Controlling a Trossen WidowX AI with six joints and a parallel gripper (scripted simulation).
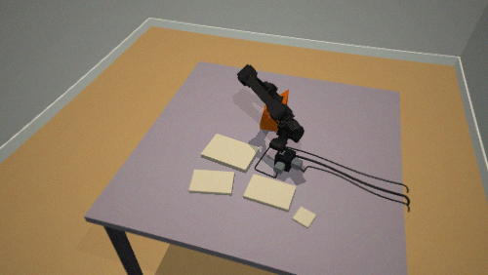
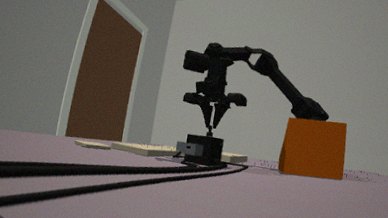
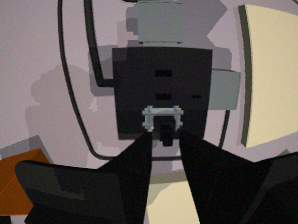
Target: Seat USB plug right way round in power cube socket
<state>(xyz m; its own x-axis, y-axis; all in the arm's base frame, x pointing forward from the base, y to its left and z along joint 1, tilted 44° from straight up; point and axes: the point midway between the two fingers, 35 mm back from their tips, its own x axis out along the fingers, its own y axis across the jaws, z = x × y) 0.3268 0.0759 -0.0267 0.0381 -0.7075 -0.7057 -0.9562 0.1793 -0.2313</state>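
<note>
The black power cube [image 1: 285, 161] [image 2: 211, 152] [image 3: 135, 90] stands on the table, with dark slots in its top. The USB plug [image 2: 209, 133] [image 3: 166, 136] stands up from the cube's top, beside a pale grey bracket-like frame [image 3: 162, 111]. Its lower end is hidden, so its depth and which way round it is cannot be told. My gripper [image 2: 211, 126] [image 3: 165, 138] points down just above the plug. Its fingers are a little apart and empty, with one fingertip to each side of the plug in the wrist view.
Grey plug blocks [image 1: 297, 164] [image 2: 189, 148] [image 3: 160, 22] stick out from the cube's sides. Black cables [image 1: 351, 177] [image 2: 83, 166] run from it over the table edge. Several cream slabs [image 1: 230, 152] [image 3: 272, 75] lie nearby. An orange block [image 2: 314, 148] [image 3: 20, 180] stands beside the arm's base.
</note>
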